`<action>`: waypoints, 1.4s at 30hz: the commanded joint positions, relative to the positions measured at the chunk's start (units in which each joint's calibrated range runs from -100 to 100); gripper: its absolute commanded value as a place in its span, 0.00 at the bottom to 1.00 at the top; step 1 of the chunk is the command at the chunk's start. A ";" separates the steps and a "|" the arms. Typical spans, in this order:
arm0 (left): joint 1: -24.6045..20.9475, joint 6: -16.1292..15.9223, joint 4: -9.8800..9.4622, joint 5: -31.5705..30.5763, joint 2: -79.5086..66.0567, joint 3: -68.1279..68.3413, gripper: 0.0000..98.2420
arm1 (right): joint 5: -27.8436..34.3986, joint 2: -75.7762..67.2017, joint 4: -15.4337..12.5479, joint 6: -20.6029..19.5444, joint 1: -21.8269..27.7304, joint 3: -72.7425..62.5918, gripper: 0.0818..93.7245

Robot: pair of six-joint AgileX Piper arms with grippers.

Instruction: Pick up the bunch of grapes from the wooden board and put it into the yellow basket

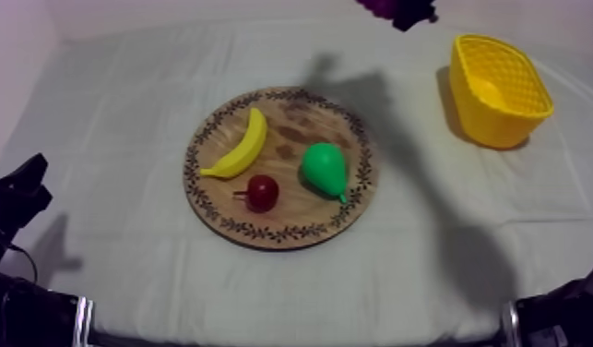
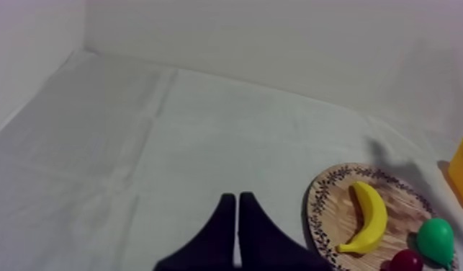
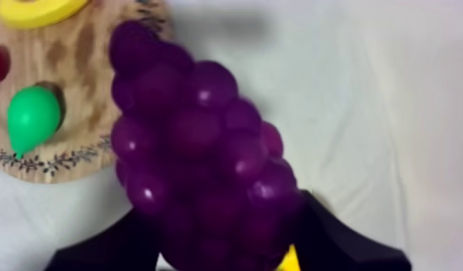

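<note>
Black and pressed together into a narrow wedge, the left gripper (image 2: 236,229) holds nothing and rests low at the lower left of the top view, over bare grey-white cloth (image 1: 124,120), well apart from the fruit. Beyond it, at the centre of the frame, lies the round wooden board (image 1: 290,111) with its patterned rim. On it the banana (image 1: 240,146) lies along the left part, the small red fruit (image 1: 262,192) sits near the lower edge just beside the banana's tip, and the pear (image 1: 324,169) lies at the right. A dark shadow falls across the board's upper right and the cloth beside it. Farther off, at the upper right, the yellow basket (image 1: 489,129) stands on the cloth, well apart from the board. The bunch of grapes (image 3: 198,151) is off the board: the right gripper (image 1: 412,14), at the top edge of the frame, is closed round it, its black fingers (image 3: 342,245) on either side. It holds the bunch in the air above the cloth past the board's rim, up and to the left of the basket in the frame.
</note>
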 commanded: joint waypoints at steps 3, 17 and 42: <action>0.00 0.01 -0.02 -0.01 0.00 -0.02 0.00 | -1.41 -3.69 0.10 -1.65 2.90 1.13 0.19; 0.00 0.01 -0.02 -0.01 0.00 -0.02 0.00 | -6.10 -8.71 0.97 -6.89 11.43 6.46 0.19; 0.00 0.01 -0.02 -0.01 0.00 -0.02 0.00 | -14.99 -2.91 1.62 -13.79 20.82 19.18 0.18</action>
